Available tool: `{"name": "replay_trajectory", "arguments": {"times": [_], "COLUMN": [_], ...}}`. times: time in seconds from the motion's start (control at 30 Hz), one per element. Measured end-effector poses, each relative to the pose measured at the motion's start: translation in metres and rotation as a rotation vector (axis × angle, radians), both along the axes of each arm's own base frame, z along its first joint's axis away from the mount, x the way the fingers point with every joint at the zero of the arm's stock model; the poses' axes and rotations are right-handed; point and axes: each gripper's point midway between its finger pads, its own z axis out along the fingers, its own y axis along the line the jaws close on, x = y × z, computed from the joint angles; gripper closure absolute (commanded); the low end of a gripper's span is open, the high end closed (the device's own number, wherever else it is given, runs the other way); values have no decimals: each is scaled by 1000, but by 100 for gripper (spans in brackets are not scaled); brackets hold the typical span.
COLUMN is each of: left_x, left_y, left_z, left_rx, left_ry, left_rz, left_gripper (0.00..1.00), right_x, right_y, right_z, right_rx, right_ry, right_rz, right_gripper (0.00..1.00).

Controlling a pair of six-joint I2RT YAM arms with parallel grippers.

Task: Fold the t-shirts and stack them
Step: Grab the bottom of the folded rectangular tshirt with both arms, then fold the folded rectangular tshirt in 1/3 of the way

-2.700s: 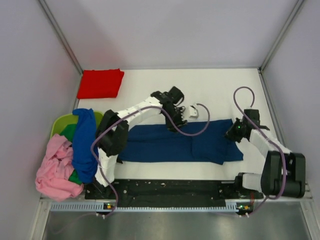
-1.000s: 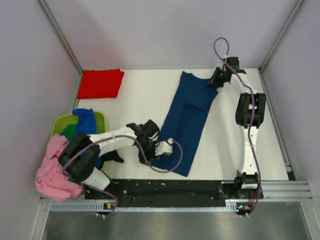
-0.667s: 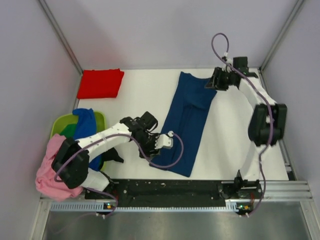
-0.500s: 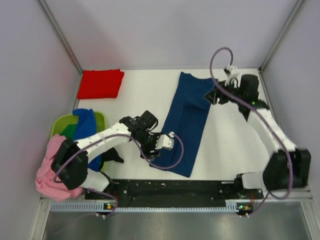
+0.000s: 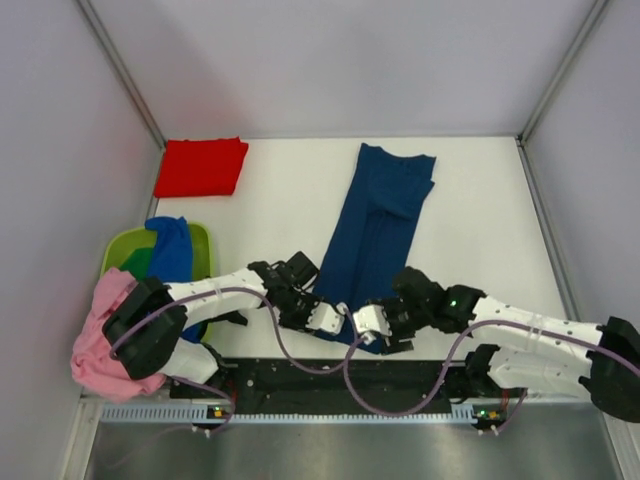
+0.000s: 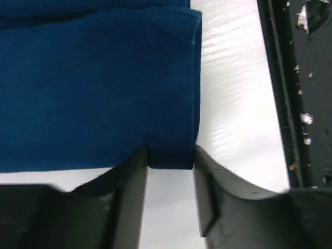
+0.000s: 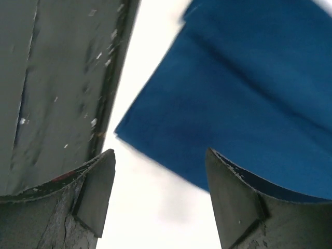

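Observation:
A navy blue t-shirt (image 5: 385,215), folded into a long strip, lies slanted from the far middle of the table toward the near edge. At the near hem my left gripper (image 5: 335,318) has its fingers on either side of a corner (image 6: 171,129). The cloth lies in the gap between them, and my left gripper (image 6: 170,155) is closing on it. My right gripper (image 5: 368,326) sits just right of it. In the right wrist view my right gripper (image 7: 160,153) is open, with the shirt's other near corner (image 7: 155,124) ahead of its tips. A folded red t-shirt (image 5: 200,166) lies far left.
A lime green basket (image 5: 125,248) stands at the left edge, with a royal blue shirt (image 5: 170,255) draped over it. A pink shirt (image 5: 105,345) is heaped in front of it. The black rail (image 5: 330,378) runs along the table's near edge, close behind both grippers.
My right arm let go of the shirt's far end and swung to the near hem beside the left gripper, jaws opening. My left gripper opened briefly, and is now closing on the near corner.

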Motion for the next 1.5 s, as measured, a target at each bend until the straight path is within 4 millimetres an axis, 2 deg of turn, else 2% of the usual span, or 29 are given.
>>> {"name": "replay_trajectory", "arguments": {"times": [0.07, 0.13, 0.2, 0.23, 0.37, 0.47, 0.57, 0.63, 0.7, 0.83, 0.97, 1.1, 1.27, 1.33, 1.4, 1.5], "left_x": [3, 2, 1, 1, -10, -33, -47, -49, -43, -7, 62, 132, 211, 231, 243, 252], "left_y": [-6, -10, -12, -13, -17, -12, -10, -11, -15, -30, -42, -53, -78, -83, -87, -87], "left_z": [0, 0, -1, 0, 0, 4, 14, 24, 37, 66, 90, 93, 89, 84, 77, 66], "left_rx": [-14, -25, -28, -29, -27, 4, 21, 26, 23, -16, -59, -51, -58, -51, -44, -29], "left_ry": [-24, -35, -37, -35, -7, 89, 160, 184, 181, 143, 107, 83, 42, 30, 23, 15], "left_rz": [-3, -10, -9, -5, -5, -17, -25, -9, 42, 188, 399, 551, 644, 668, 679, 689], "left_gripper": [83, 99, 100, 100, 100, 100, 100, 100, 100, 100, 100, 100, 100, 100, 100, 100], "right_x": [-16, -23, -27, -29, -41, -53, -51, -45, -31, 15, 69, 128, 185, 199, 212, 226], "right_y": [-9, -14, -15, -14, -8, -3, -7, -8, -11, -22, -35, -53, -82, -90, -95, -97], "right_z": [-22, -37, -48, -53, -65, -62, -52, -40, -27, -5, 12, 22, 10, 3, 0, -4], "right_rx": [-81, -133, -163, -178, -202, -180, -166, -131, -85, -45, -15, 16, -7, -16, -13, -7], "right_ry": [9, -15, -49, -61, -70, -70, -95, -112, -125, -132, -147, -168, -213, -227, -248, -279], "right_rz": [71, 118, 155, 177, 251, 311, 290, 256, 176, -41, -267, -482, -670, -710, -738, -755], "right_gripper": [33, 36, 40, 46, 97, 100, 100, 100, 100, 100, 100, 100, 100, 100, 100, 100]}}
